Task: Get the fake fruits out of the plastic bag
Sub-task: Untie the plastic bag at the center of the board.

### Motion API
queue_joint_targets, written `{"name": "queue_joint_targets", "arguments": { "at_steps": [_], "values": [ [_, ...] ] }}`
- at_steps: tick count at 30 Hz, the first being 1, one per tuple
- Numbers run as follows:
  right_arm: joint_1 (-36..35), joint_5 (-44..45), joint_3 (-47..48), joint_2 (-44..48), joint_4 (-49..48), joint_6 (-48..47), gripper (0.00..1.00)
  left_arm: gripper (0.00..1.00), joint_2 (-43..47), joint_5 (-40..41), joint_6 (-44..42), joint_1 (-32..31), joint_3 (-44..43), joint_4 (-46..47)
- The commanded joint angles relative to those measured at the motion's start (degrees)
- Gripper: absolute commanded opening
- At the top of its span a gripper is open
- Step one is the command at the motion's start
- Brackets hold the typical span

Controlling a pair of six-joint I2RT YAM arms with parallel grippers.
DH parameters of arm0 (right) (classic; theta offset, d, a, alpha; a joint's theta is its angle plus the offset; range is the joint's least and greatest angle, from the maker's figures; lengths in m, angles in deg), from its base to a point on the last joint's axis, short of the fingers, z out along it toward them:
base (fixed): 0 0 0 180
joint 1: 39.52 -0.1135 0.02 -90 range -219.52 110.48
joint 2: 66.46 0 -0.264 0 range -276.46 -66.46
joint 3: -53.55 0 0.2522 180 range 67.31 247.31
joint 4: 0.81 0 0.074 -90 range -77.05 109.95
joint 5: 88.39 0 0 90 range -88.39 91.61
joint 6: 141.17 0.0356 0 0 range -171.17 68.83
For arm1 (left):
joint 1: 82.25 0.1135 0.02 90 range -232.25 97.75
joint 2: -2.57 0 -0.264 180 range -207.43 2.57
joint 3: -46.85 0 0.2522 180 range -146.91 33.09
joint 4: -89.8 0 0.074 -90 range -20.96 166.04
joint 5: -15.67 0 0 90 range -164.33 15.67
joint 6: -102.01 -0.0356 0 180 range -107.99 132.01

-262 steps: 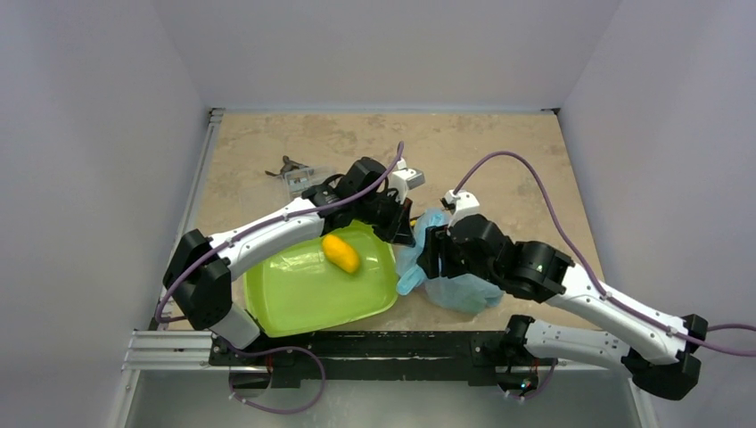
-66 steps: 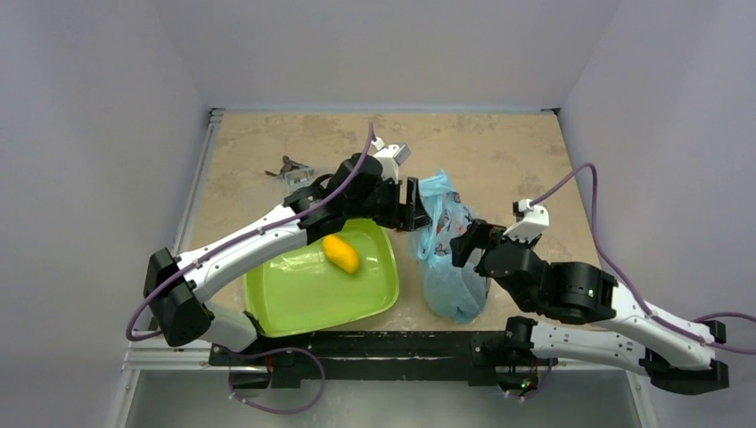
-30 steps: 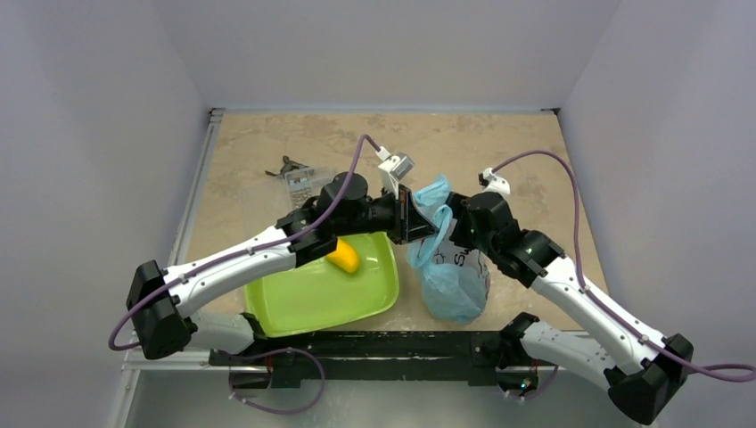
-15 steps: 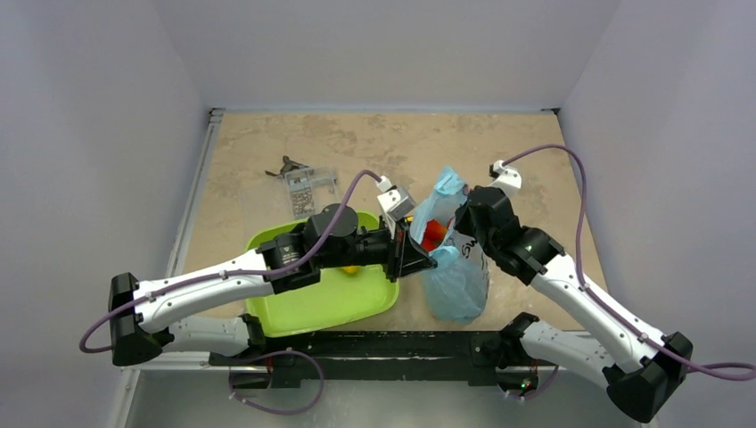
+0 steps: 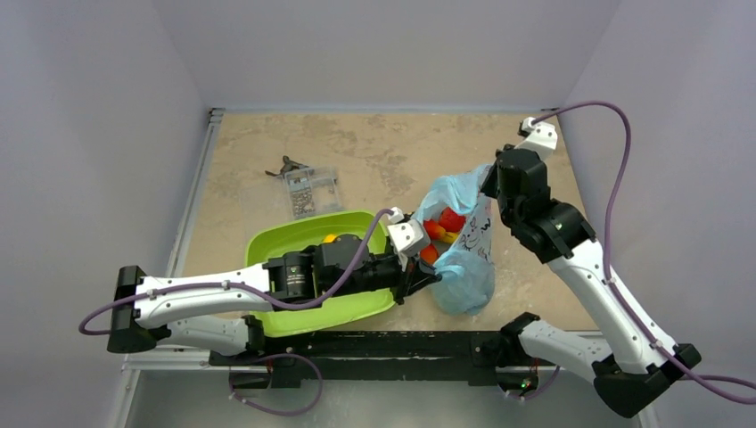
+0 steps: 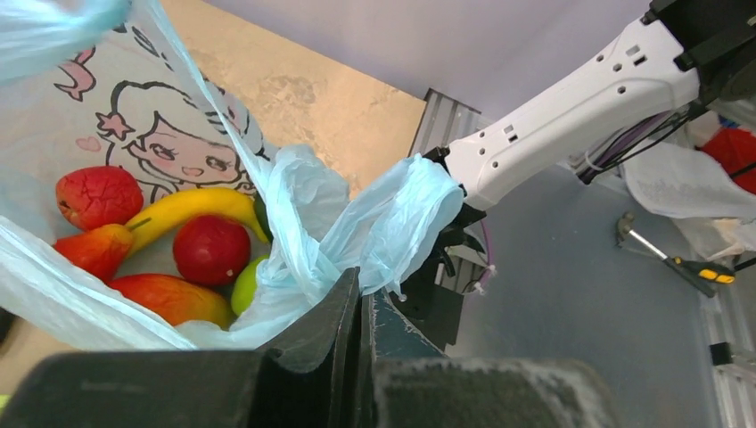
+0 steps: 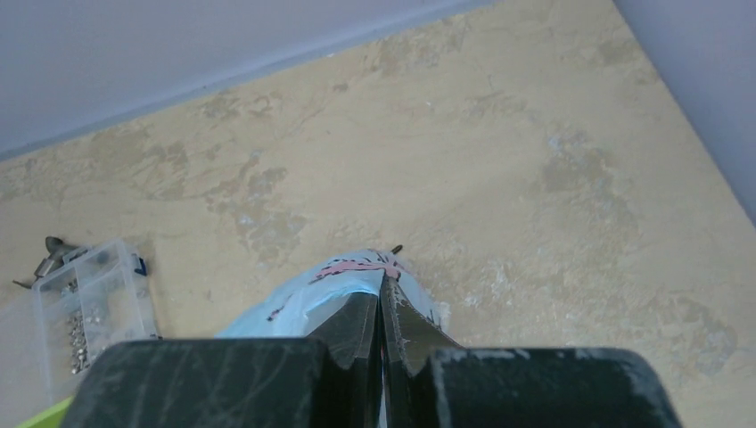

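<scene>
The light blue plastic bag [image 5: 464, 259] stands right of the tray, its mouth pulled wide between my two grippers. My left gripper [image 5: 421, 273] is shut on the near handle [image 6: 392, 223] of the plastic bag [image 6: 294, 214]. My right gripper [image 5: 488, 176] is shut on the far edge of the bag [image 7: 325, 287], its fingertips [image 7: 361, 308] pressed together on the film. Inside lie the fake fruits [image 5: 443, 228]: a banana [image 6: 192, 207], two red round ones [image 6: 98, 196] [image 6: 211, 250], a red-orange mango [image 6: 169, 299] and a green apple [image 6: 245, 285].
The lime-green tray [image 5: 267, 242] lies left of the bag under my left arm, with an orange-yellow oval fruit [image 5: 330, 238] just showing. A clear box of small parts [image 5: 308, 189] sits behind it. My right arm's white link [image 6: 571, 98] crosses the left wrist view.
My right gripper shut on the bag's far edge and pulled it back and to the right. My left gripper drew the near handle toward the front edge. The bag's mouth spread open and the fruits came into sight.
</scene>
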Motion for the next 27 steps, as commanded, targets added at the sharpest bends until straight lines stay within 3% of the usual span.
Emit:
{"name": "queue_joint_targets", "arguments": {
  "at_steps": [1,9,13,18,21,27],
  "values": [
    [1.4,5.4,7.9,-2.2,-2.2,-6.6,0.00,0.00,0.2,-1.2,-4.7,-1.7,-5.6,-2.2],
    [1.4,0.7,11.1,-3.9,-3.2,-12.3,0.00,0.00,-4.2,-7.9,-8.2,-1.8,-11.6,-7.6],
    [1.4,-4.6,9.2,-4.7,1.8,-12.2,0.00,0.00,-8.1,-14.0,-7.4,-4.2,-12.5,-9.5],
    [1.4,-11.4,4.3,-1.5,7.2,-9.5,0.00,0.00,-13.7,-9.3,-4.1,-7.8,-12.3,-12.5],
    [1.4,-15.0,2.3,1.3,9.4,-8.7,0.13,0.00,-14.0,-4.7,-1.8,-7.9,-11.2,-13.1],
    [1.4,-20.3,2.1,4.8,16.6,-7.5,0.45,0.35,-11.9,-3.0,-1.9,-7.9,-12.5,-14.5]
  ]
}}
